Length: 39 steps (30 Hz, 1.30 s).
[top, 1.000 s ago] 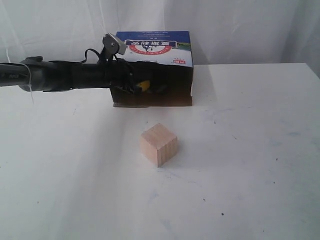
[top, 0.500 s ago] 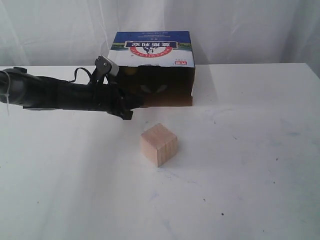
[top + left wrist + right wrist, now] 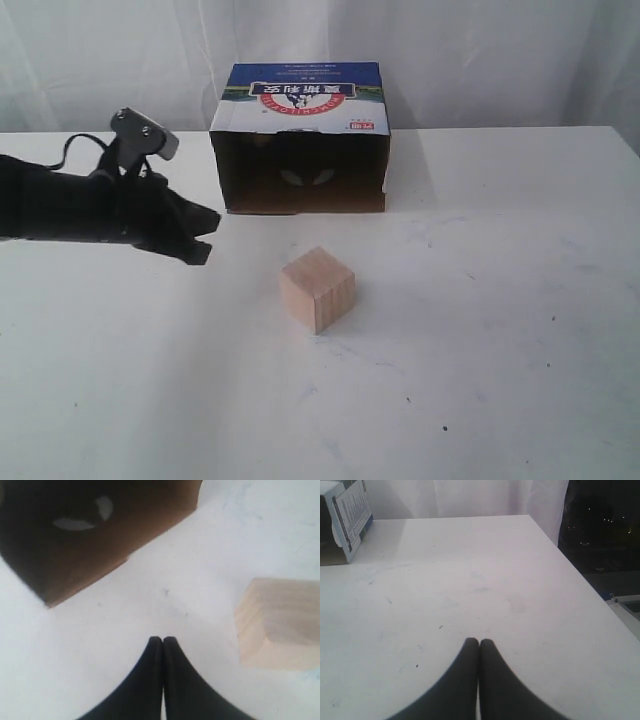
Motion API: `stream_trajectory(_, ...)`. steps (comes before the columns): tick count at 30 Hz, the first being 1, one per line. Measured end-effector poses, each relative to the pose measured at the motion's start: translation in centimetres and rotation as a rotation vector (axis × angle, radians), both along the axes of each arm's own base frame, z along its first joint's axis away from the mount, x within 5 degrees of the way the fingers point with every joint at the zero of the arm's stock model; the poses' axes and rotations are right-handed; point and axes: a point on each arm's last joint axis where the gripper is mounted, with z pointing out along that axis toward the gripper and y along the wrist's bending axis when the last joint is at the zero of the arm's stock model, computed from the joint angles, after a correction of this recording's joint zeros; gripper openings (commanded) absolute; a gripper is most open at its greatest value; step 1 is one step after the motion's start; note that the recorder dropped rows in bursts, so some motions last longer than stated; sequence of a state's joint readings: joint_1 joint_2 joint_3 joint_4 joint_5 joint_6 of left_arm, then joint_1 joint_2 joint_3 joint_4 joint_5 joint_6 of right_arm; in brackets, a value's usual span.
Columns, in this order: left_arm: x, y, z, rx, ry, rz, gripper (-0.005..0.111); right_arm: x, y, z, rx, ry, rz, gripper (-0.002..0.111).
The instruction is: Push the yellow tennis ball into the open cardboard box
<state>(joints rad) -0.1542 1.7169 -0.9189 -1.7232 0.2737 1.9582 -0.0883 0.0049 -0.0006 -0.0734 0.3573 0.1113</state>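
Seemingly the push is done: the ball shows in no view, so I judge it lies deep in the box [image 3: 300,95], whose dark inside hides whatever it holds, and I cannot confirm it. The left gripper [image 3: 203,236] hangs near the box mouth, apart from it and from the cube [image 3: 317,288], fingers pressed together on nothing; the right gripper [image 3: 479,643] is likewise closed and empty over the table [image 3: 470,570]. The next move, I think, only calls for parking the left arm clear.
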Motion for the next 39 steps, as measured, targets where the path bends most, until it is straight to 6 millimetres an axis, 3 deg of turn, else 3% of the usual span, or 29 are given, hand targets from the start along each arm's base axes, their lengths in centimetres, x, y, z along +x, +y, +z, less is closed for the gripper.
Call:
stream_trajectory(5, -4.2, 2.5, 1.9, 0.121, -0.020, 0.179, 0.000, 0.0, 0.0, 0.0, 0.000, 0.000, 0.000, 0.000)
stream_trajectory(9, -6.1, 4.7, 4.8, 0.189, -0.097, 0.360, 0.000, 0.0, 0.0, 0.0, 0.000, 0.000, 0.000, 0.000)
stream_trajectory(16, -9.0, 8.0, 12.7, 0.097, -0.337, 0.572, 0.000, 0.0, 0.0, 0.0, 0.000, 0.000, 0.000, 0.000)
stream_trajectory(20, -14.0, 8.0, 18.4, -0.057, -0.583, 0.489, 0.000, 0.0, 0.0, 0.0, 0.000, 0.000, 0.000, 0.000)
stream_trajectory(25, -18.7, 7.1, 20.0, -0.123, -0.728, 0.385, 0.000, 0.0, 0.0, 0.0, 0.000, 0.000, 0.000, 0.000)
stream_trajectory(27, -21.8, 5.9, 21.3, -0.179, -0.836, 0.240, 0.000, 0.0, 0.0, 0.0, 0.000, 0.000, 0.000, 0.000)
stream_trajectory(29, -23.6, 5.4, 22.0, -0.200, -0.899, 0.171, 0.000, 0.0, 0.0, 0.0, 0.000, 0.000, 0.000, 0.000)
stream_trajectory(34, -24.0, 6.4, 22.0, -0.055, -0.942, 0.283, 0.000, 0.0, 0.0, 0.0, 0.000, 0.000, 0.000, 0.000)
stream_trajectory(39, -24.1, 6.6, 21.7, 0.110, -0.978, 0.270, 0.000, 0.0, 0.0, 0.0, 0.000, 0.000, 0.000, 0.000)
